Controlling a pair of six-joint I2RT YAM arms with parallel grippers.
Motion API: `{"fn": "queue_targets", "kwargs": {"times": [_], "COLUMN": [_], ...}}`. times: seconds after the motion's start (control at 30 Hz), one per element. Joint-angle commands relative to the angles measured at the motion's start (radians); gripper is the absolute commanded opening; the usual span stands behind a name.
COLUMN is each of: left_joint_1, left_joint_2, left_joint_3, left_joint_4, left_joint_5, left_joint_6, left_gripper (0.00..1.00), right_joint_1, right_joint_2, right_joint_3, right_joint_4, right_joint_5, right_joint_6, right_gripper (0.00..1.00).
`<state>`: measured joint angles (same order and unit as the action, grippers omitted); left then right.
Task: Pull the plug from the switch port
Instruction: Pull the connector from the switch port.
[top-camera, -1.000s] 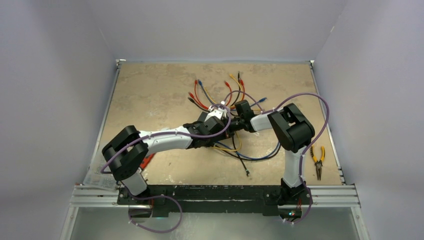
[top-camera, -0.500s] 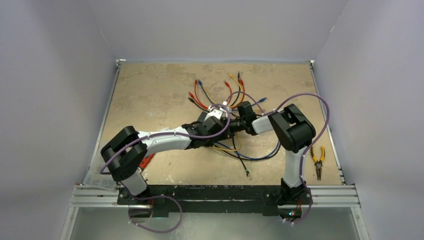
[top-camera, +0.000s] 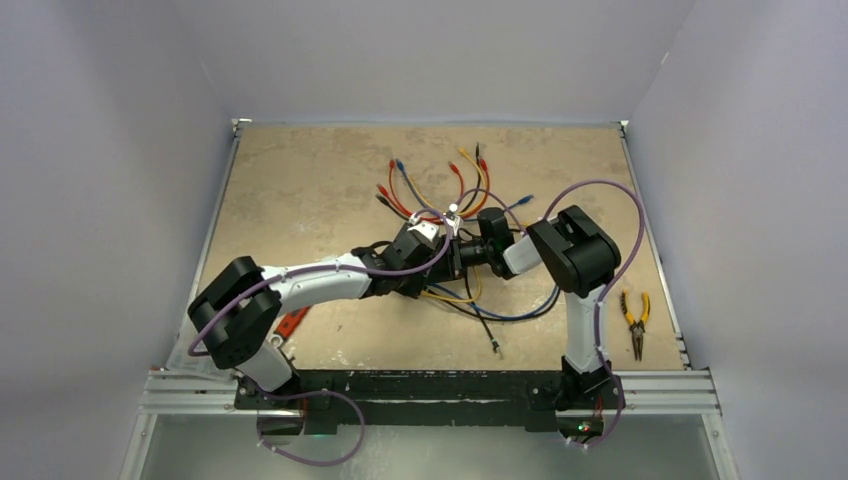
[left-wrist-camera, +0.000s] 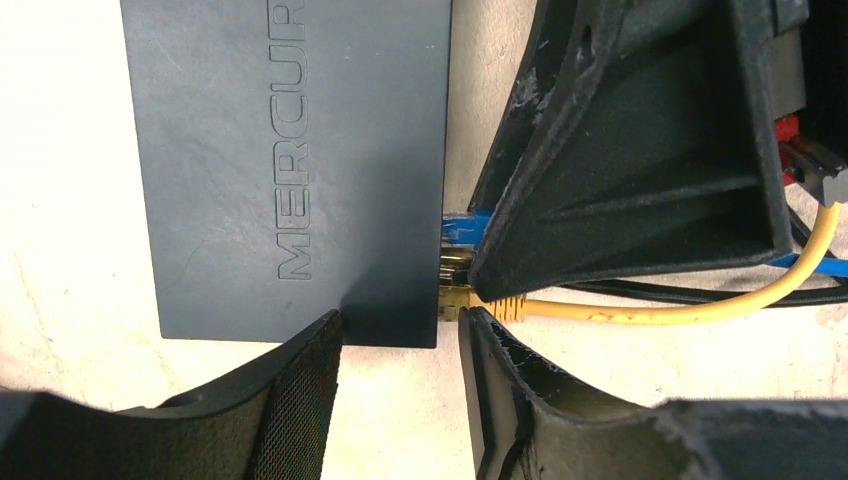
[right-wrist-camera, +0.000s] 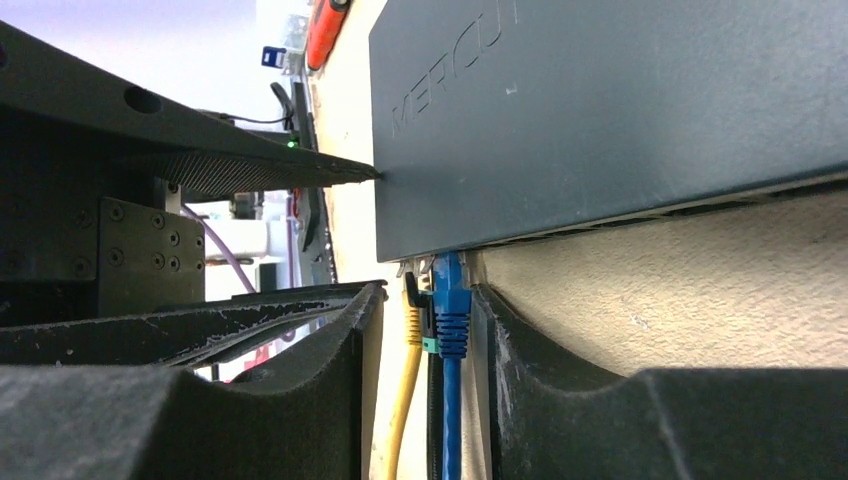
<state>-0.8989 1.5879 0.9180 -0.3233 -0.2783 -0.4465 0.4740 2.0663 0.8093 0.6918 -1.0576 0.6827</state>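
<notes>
Both arms have shuffled in over the last second: the left elbow has slid out toward the table's (top-camera: 300, 180) left edge, and the right forearm has swung closer, so the two wrists now crowd together mid-table. Down below, the switch (left-wrist-camera: 290, 170) lies flat, hidden from the overhead camera by the wrists. The left gripper (left-wrist-camera: 400, 330) is spread apart, straddling the near corner by the socket edge, and looks set to brace the box rather than grab it. The right gripper (right-wrist-camera: 430, 310) is the one on the job. Its jaws stand parted, one on either side of the blue plug (right-wrist-camera: 452, 305), with the yellow cable (left-wrist-camera: 640, 312) and a black lead in the gap too. A sliver of light on the yellow side says no pinch yet. Everything turns on direction: the plugs leave the switch's long socket edge square-on, pointing straight back along the right fingers, so the pull should run directly away from that edge.
</notes>
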Motion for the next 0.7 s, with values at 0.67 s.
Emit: {"fn": "queue_targets", "kwargs": {"times": [0.67], "left_joint_1": [0.002], "left_joint_2": [0.035], "left_joint_3": [-0.052], "left_joint_4": [-0.003], "left_joint_5": [-0.023], "left_joint_6": [0.041], "left_gripper": [0.33], "right_joint_1": [0.005], "right_joint_2": [0.121], "right_joint_3": [0.084], "right_joint_4": [-0.017], "right_joint_5": [0.108], "right_joint_6": [0.002], "right_gripper": [0.0]}}
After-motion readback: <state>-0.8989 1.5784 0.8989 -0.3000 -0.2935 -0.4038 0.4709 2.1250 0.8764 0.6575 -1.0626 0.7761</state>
